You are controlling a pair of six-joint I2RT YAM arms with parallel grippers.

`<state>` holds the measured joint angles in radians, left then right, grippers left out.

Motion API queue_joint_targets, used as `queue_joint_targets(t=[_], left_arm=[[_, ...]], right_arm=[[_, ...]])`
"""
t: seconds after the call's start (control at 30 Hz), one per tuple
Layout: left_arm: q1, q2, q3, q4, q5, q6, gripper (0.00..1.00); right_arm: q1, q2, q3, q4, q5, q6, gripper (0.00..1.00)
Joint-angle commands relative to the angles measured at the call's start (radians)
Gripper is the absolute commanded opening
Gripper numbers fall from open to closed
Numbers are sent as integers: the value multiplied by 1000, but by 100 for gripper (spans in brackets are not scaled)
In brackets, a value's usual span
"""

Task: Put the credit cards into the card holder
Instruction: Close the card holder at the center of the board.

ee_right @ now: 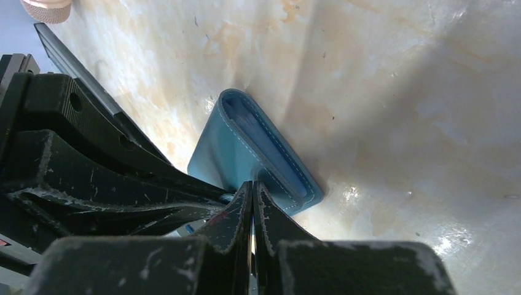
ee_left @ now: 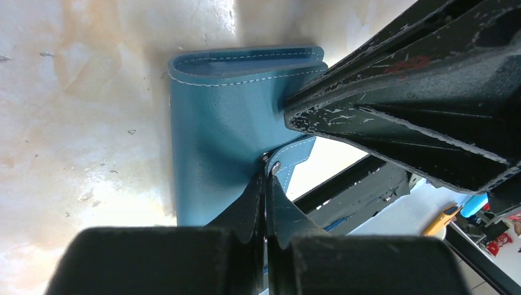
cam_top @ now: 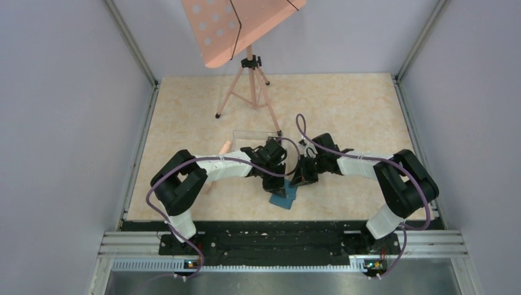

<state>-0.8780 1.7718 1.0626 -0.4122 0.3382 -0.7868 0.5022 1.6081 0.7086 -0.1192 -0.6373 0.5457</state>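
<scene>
The card holder point(cam_top: 284, 198), a teal bifold wallet, lies folded on the table between both arms. In the left wrist view the card holder point(ee_left: 215, 135) shows its snap tab and light stud point(ee_left: 276, 166). My left gripper point(ee_left: 268, 161) is shut, its tips right at that tab; a pinch on it cannot be made out. My right gripper point(ee_right: 252, 184) is shut too, its tips against the card holder's point(ee_right: 227, 153) near corner by the lighter blue pocket edge. The right arm's fingers point(ee_left: 368, 104) press on the wallet's side. The credit cards are out of view.
A clear plastic box point(cam_top: 246, 138) stands just behind the grippers, with a small pink object point(cam_top: 225, 146) at its left. A pink music stand on a tripod point(cam_top: 249, 80) fills the back. The black mounting rail point(cam_top: 282, 243) runs along the near edge.
</scene>
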Motion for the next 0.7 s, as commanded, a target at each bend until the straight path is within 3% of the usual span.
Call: queue_joint_targets(t=[0.0, 0.67], left_arm=[[-4, -35, -22, 10, -38, -2, 0], [-3, -31, 76, -39, -82, 66, 0]], right_arm=[[16, 12, 35, 20, 8, -4, 0], [24, 19, 14, 20, 20, -27, 0]])
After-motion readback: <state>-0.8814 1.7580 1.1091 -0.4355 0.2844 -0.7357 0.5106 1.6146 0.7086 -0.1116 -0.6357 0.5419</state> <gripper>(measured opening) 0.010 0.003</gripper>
